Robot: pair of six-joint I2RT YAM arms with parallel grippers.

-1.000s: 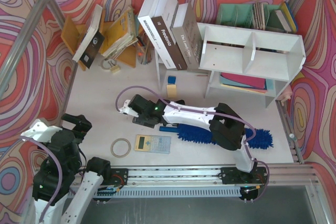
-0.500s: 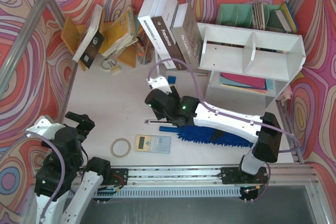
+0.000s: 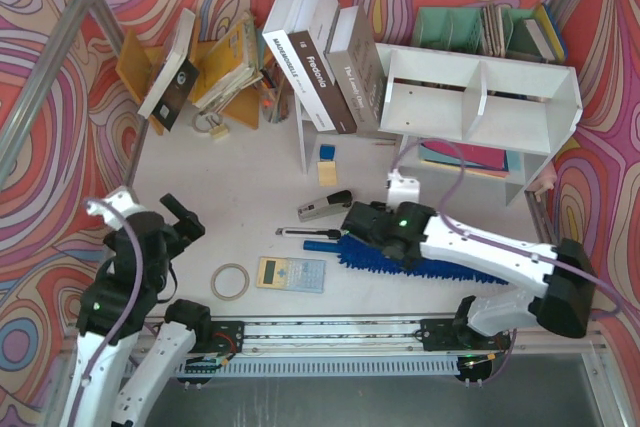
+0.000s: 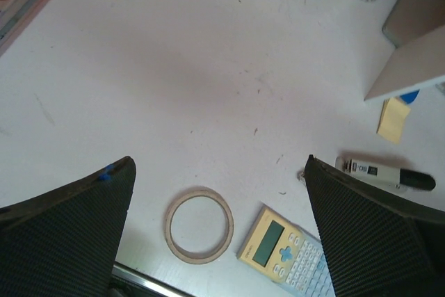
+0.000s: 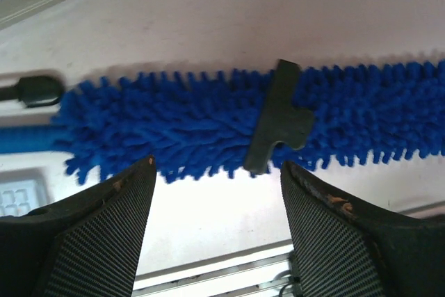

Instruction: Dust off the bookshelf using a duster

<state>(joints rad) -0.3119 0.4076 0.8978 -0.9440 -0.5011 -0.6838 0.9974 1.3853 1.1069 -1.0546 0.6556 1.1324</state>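
Note:
The blue fluffy duster (image 3: 362,254) lies flat on the table near the front edge, its slim handle pointing left, and my right arm covers most of its head. In the right wrist view the head (image 5: 174,126) runs across the frame with a dark grey clip (image 5: 278,119) on it. My right gripper (image 3: 358,220) is open and empty just above the head, with its fingers (image 5: 90,227) on the near side, not touching it. My left gripper (image 3: 185,219) is open and empty at the front left. The white bookshelf (image 3: 480,97) stands at the back right.
A tape ring (image 4: 199,225), a calculator (image 4: 285,252), a stapler (image 4: 386,173) and a yellow sticky note (image 4: 394,116) lie left of the duster. Large books (image 3: 320,47) lean beside the shelf. A teal organiser (image 3: 470,27) stands behind it and an orange rack (image 3: 150,67) at the back left.
My right gripper has swung from the table's left-middle over to the right and now hovers over the duster head. My left arm has lowered and moved forward.

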